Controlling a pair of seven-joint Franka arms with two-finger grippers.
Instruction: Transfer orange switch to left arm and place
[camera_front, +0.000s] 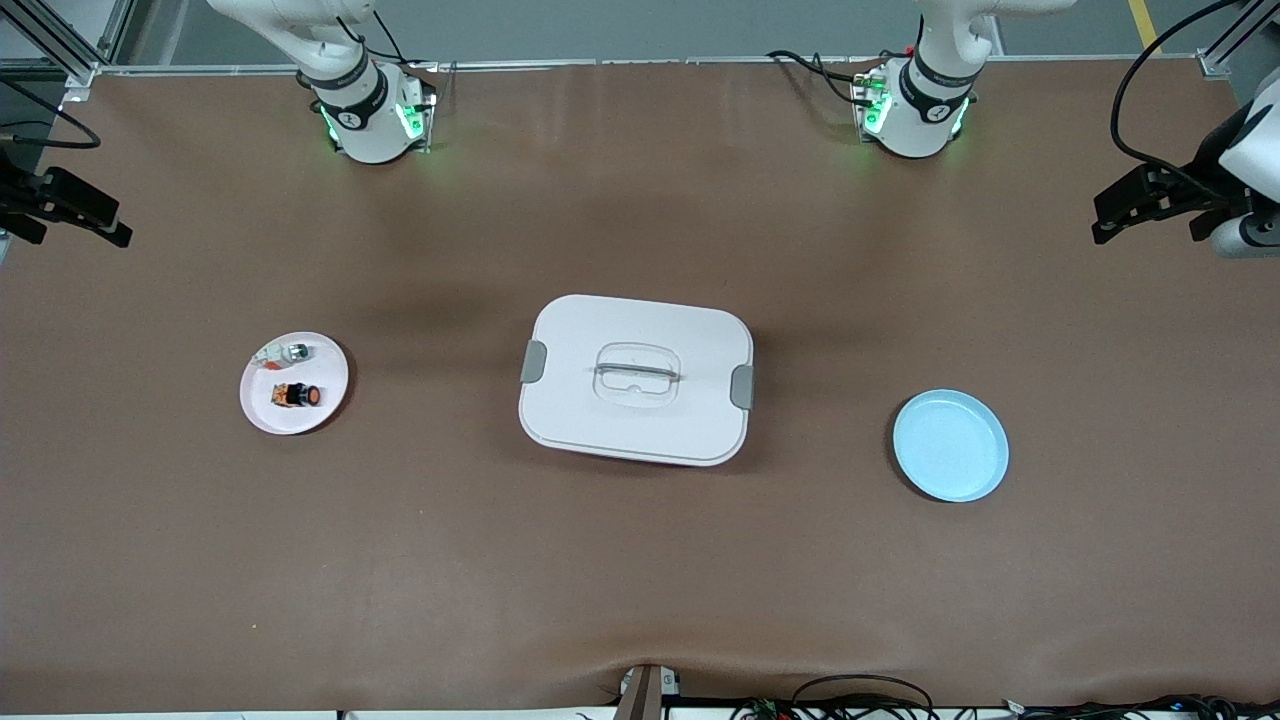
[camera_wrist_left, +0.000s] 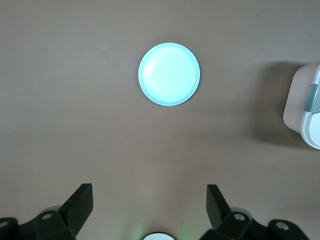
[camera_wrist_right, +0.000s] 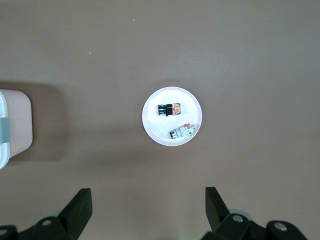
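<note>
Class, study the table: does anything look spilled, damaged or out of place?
Nothing stands out. The orange switch lies on its side on the pink plate beside a small silver part; the box sits closed, the blue plate bare.

The box (camera_front: 636, 380) sits mid-table between two plates. The switch (camera_front: 297, 396) lies on the plate (camera_front: 262, 412) toward the right arm's end, beside another small part (camera_front: 294, 352).

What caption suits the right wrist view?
Open right gripper high above pink plate holding orange switch and silver part.
</note>
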